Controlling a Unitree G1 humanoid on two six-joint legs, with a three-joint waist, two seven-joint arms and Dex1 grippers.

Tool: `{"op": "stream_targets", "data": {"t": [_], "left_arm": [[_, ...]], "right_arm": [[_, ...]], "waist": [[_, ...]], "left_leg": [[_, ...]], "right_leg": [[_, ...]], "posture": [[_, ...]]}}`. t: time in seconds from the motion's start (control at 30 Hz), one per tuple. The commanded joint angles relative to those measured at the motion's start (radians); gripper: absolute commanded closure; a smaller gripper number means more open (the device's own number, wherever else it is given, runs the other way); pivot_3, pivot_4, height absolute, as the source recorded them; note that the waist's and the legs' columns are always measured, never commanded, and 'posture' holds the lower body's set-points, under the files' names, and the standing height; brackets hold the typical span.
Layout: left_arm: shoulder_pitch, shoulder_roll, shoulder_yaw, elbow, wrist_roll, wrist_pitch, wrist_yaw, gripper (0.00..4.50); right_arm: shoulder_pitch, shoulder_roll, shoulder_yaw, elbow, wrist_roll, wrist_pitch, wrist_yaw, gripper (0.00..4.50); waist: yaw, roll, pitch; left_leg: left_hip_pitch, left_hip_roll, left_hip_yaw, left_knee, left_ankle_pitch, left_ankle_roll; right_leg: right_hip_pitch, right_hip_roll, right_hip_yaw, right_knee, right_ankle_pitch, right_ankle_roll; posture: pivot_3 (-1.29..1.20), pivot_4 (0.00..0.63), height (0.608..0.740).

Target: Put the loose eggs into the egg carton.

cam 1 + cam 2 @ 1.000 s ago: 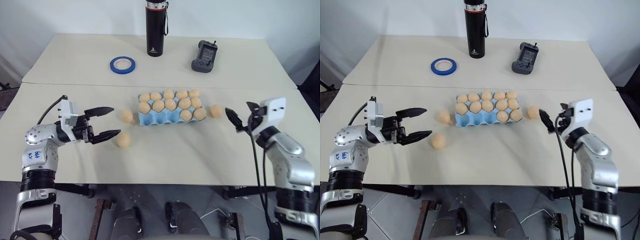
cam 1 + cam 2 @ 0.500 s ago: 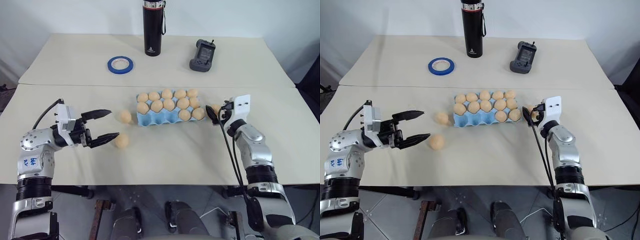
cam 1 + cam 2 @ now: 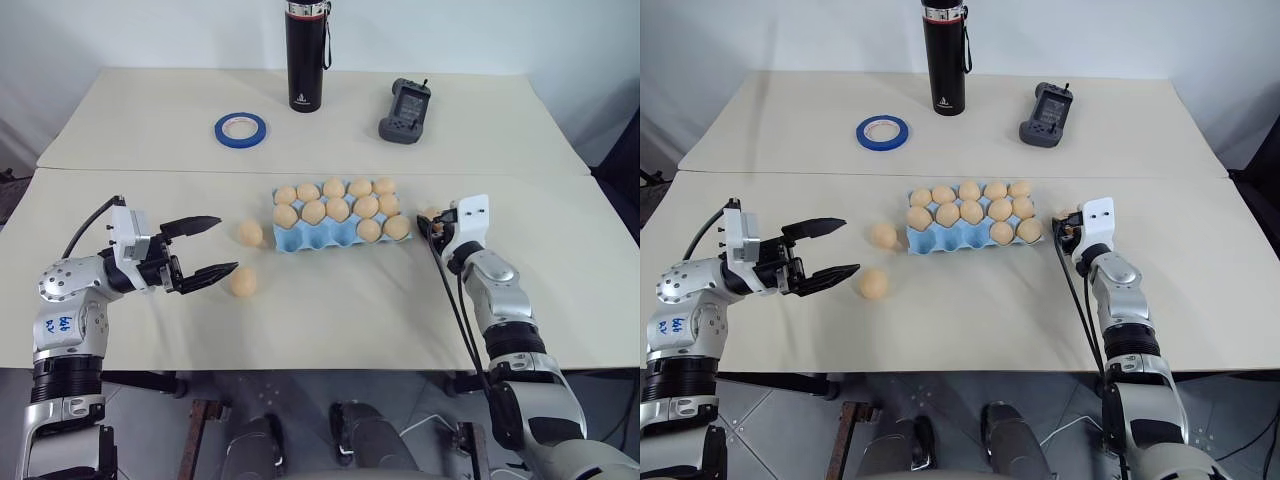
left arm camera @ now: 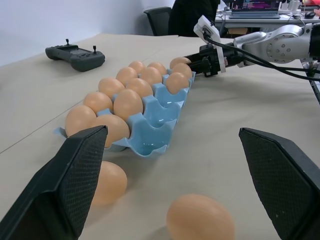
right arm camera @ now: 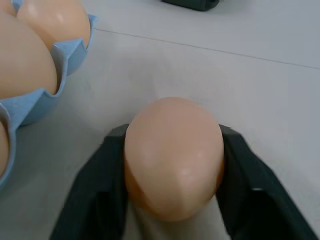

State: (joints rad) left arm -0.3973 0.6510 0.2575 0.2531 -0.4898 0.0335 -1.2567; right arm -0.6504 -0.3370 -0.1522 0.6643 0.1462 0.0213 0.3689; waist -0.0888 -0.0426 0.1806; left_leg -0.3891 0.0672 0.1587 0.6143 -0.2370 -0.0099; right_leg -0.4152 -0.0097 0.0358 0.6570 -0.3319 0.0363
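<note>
The light blue egg carton (image 3: 318, 240) lies at mid-table with several eggs in its cups; cups at the left of its near row are empty (image 4: 150, 136). Two loose eggs rest on the table left of it, one beside its end (image 3: 250, 233) and one nearer me (image 3: 243, 281). My left gripper (image 3: 226, 244) is open, level, just left of the nearer egg and apart from it. At the carton's right end my right gripper (image 3: 435, 222) is shut on a third loose egg (image 5: 173, 155), a black finger (image 5: 95, 185) pressing each side.
A black bottle (image 3: 307, 58), a blue tape roll (image 3: 240, 127) and a dark handheld controller (image 3: 406, 100) stand on the far table. A seam (image 3: 150, 172) runs between the two tables.
My right gripper has come left and down to the egg at the carton's right end and shut on it. The left gripper has stayed in place, open.
</note>
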Motion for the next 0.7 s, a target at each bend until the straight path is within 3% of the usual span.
{"op": "stream_targets", "data": {"t": [0.03,0.4,0.7], "left_arm": [[0.007,0.017,0.027,-0.023,-0.024,-0.005,0.003,0.0],[0.027,0.024,0.039,-0.029,-0.025,-0.003,0.008,0.0],[0.039,0.022,0.041,-0.051,-0.031,0.001,0.021,0.0]], "right_arm": [[0.0,-0.006,-0.007,-0.132,0.019,0.009,0.006,2.82],[0.073,0.062,0.121,-0.654,0.088,0.33,0.043,2.83],[0.061,0.166,0.233,-0.624,0.06,0.321,0.059,2.83]], "waist": [[0.0,0.001,0.0],[0.0,0.001,0.001],[0.003,0.001,0.0]], "left_leg": [[0.0,0.0,0.0,0.0,0.0,0.0],[0.0,0.001,-0.001,0.0,0.0,0.0],[-0.001,0.0,-0.001,0.0,0.0,0.0]], "right_leg": [[0.0,0.0,0.0,0.0,0.0,0.0],[-0.001,0.0,0.0,0.002,0.0,-0.001],[-0.001,-0.001,-0.001,0.001,0.0,-0.001]], "posture": [[0.0,0.15,0.74],[0.0,0.15,0.74],[0.0,0.15,0.74]]}}
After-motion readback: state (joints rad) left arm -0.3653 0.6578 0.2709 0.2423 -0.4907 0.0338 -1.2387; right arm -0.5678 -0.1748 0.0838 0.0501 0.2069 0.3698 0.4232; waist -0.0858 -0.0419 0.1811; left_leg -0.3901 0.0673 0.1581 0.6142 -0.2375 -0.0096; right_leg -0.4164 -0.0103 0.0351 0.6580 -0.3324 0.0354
